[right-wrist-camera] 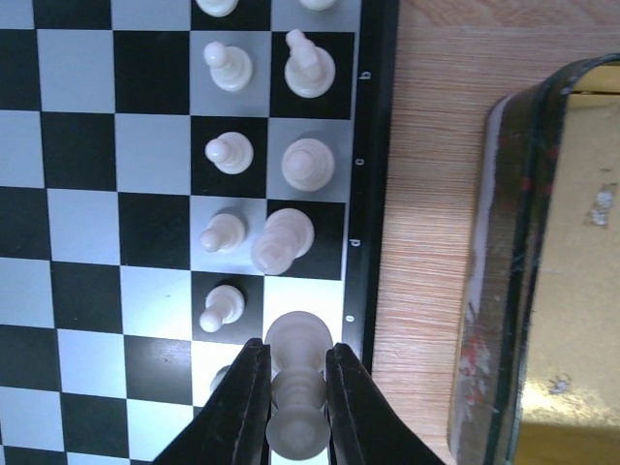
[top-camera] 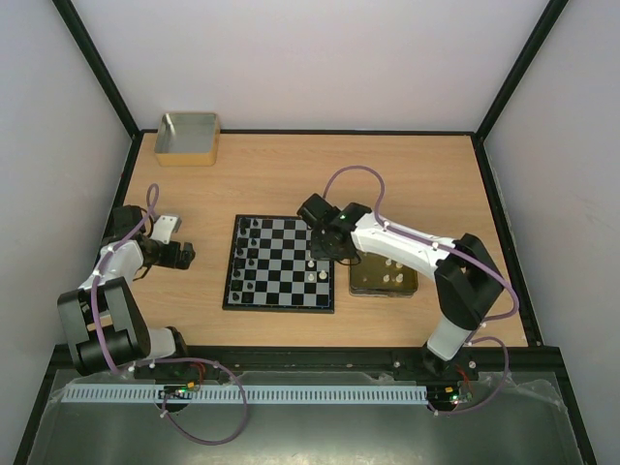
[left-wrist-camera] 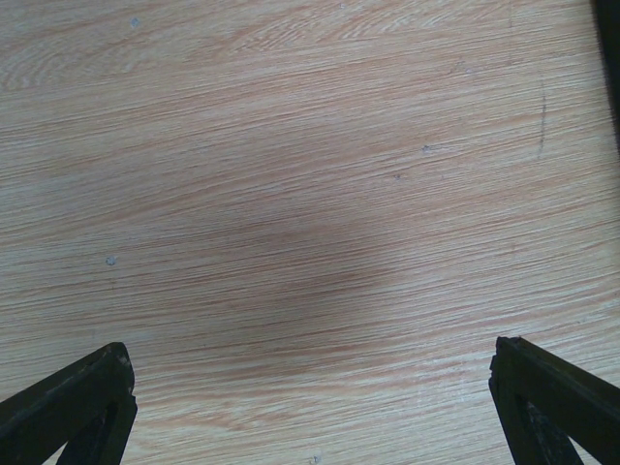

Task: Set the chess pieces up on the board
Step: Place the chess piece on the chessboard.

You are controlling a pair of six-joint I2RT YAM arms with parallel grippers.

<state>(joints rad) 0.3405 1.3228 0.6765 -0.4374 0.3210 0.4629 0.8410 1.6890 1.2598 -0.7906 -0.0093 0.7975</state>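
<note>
Cream-white chess piece is being pinched by right gripper, mid-placement. Next, probably: lowering onto board square just beneath.

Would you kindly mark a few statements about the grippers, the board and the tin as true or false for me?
1. The right gripper is shut on a white chess piece. True.
2. The left gripper holds a black piece. False: it is open over bare table, holding nothing.
3. The gold tin lies left of the board. False: it lies to the board's right.
4. Other white pieces stand in the two files nearest the tin. True.
5. The grey box sits at the table's far left corner. True.
</note>
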